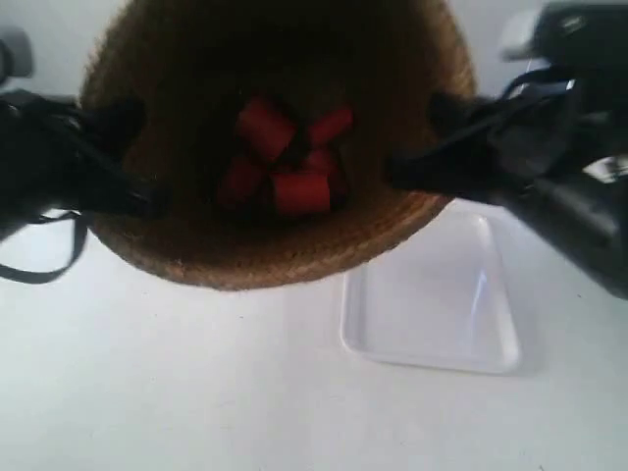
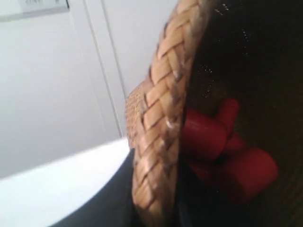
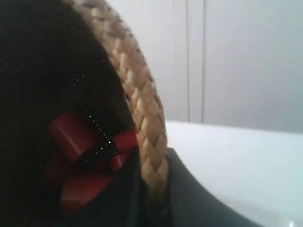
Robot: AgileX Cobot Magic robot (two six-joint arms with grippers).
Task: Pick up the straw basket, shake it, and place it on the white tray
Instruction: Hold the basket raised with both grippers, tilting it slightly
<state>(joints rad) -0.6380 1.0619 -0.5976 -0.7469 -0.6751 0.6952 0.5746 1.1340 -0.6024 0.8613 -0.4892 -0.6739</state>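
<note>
Your left claw (image 2: 156, 208) and right claw (image 3: 154, 201) each stand clamped on the straw basket (image 1: 196, 240) rim, with red cylinders (image 1: 294, 191) inside between them. The white tray (image 1: 432, 309) lies on the counter (image 1: 147, 392), clear of both claws.

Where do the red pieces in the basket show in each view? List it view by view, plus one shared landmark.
Exterior view: red pieces upper centre, inside the straw basket.
Left wrist view: red pieces in the dark interior, just inside the braided rim.
Right wrist view: red pieces in the dark interior, beside that rim.
Shared landmark: the braided rim.
</note>
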